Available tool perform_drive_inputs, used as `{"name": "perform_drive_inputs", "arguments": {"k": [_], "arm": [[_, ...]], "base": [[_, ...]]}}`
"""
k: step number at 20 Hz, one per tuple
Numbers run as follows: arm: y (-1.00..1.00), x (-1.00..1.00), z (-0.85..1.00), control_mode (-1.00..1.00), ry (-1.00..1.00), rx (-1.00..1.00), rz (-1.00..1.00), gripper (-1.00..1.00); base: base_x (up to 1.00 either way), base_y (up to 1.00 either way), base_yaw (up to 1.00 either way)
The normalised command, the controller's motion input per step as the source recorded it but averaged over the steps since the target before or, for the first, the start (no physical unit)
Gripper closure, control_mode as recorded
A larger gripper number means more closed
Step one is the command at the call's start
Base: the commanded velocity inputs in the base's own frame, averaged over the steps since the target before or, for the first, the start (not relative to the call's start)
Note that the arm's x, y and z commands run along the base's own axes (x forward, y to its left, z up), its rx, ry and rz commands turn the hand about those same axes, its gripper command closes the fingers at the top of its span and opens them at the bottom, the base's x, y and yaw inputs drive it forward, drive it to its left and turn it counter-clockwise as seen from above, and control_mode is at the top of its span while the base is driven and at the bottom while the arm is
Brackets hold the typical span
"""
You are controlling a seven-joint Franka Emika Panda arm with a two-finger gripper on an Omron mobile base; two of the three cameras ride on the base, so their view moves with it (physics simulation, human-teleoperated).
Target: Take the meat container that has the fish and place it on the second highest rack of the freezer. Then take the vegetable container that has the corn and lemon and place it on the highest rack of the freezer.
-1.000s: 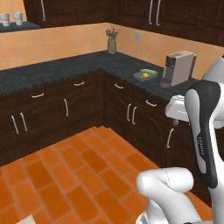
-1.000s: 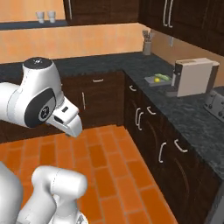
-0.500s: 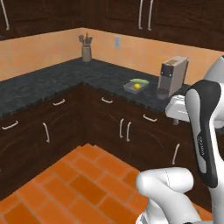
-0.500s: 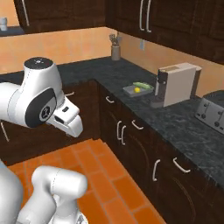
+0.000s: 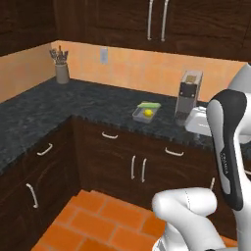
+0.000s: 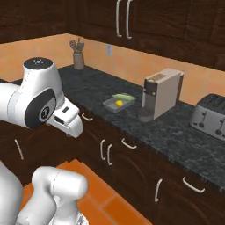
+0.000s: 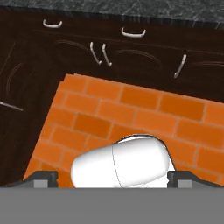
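Beyond the gripper (image 7: 112, 177), past the orange brick floor (image 7: 144, 109) it looks down on, the dark cabinet fronts (image 7: 131, 52) rise to the black speckled counter (image 5: 98, 105), and on that counter sits the vegetable container (image 5: 146, 112). It is a shallow grey tray holding a yellow lemon (image 5: 147, 112) with a green strip along its far rim, likely the corn, though too small to be sure. The tray lies well apart from the claw, up on the counter while the claw hangs over the floor. Just beside the tray stands a coffee machine (image 6: 160, 94), and farther along the counter from it a toaster (image 6: 210, 117). At the far end of the counter a utensil holder (image 5: 61, 70) stands against the orange wall. Two dark fingertips (image 7: 43, 178) sit at opposite lower corners of the hand view, wide apart, with nothing held between them.
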Motion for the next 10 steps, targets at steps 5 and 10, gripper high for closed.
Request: {"name": "perform_drive_inputs", "arguments": {"k": [5,10], "arm": [[0.0,0.0,0.0,1.0,0.0,0.0,0.0,-1.0],[0.0,0.0,0.0,1.0,0.0,0.0,0.0,-1.0]], "base": [[0.86,0.45,-0.56],[0.67,0.51,-0.57]]}}
